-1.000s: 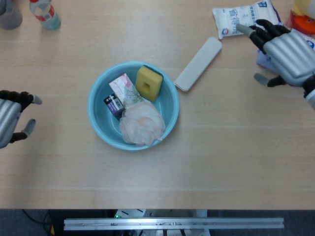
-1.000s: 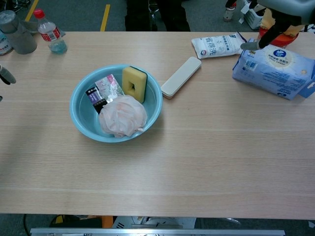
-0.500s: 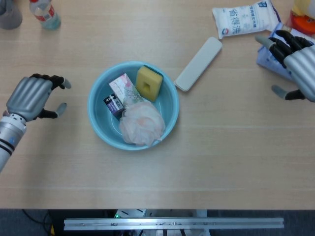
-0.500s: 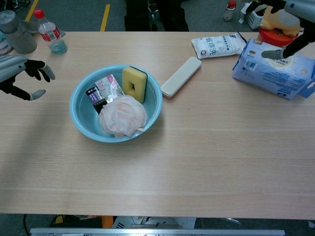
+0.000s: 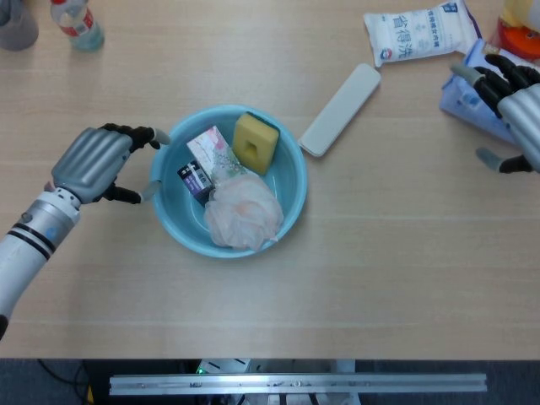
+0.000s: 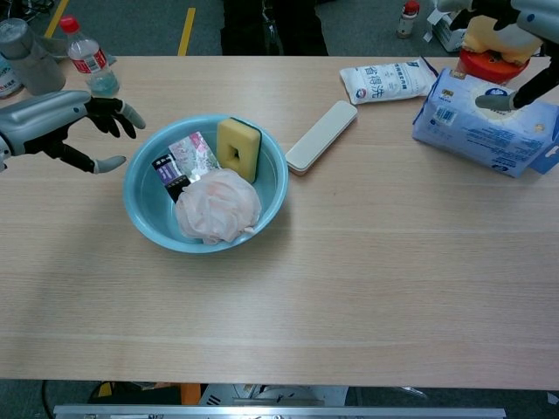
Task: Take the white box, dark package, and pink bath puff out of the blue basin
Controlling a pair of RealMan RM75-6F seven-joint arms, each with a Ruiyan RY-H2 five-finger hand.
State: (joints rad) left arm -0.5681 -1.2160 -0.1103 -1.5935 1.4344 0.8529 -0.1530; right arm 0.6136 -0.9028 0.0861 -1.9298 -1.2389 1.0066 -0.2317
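On your light wood table (image 5: 405, 278), grey floor with a yellow line behind; bottle (image 5: 76, 23) far left, white case (image 5: 341, 109) and white pouch (image 5: 419, 31) right of the blue basin (image 5: 289, 211); your left hand (image 5: 94, 162) hovers just beside the basin rim, fingers spread, holding nothing; white box (image 5: 214, 153), dark package (image 5: 196, 179) and pink bath puff (image 5: 244, 213) lie inside with a yellow sponge (image 5: 256, 141); your right hand (image 5: 516, 110) sits far right over a blue pack (image 6: 486, 123), fingers apart.

Large blue Chinese characters run across the white pouch (image 5: 419, 31) at the counter's far edge; they read 省得洗. Print on the other packages is illegible.
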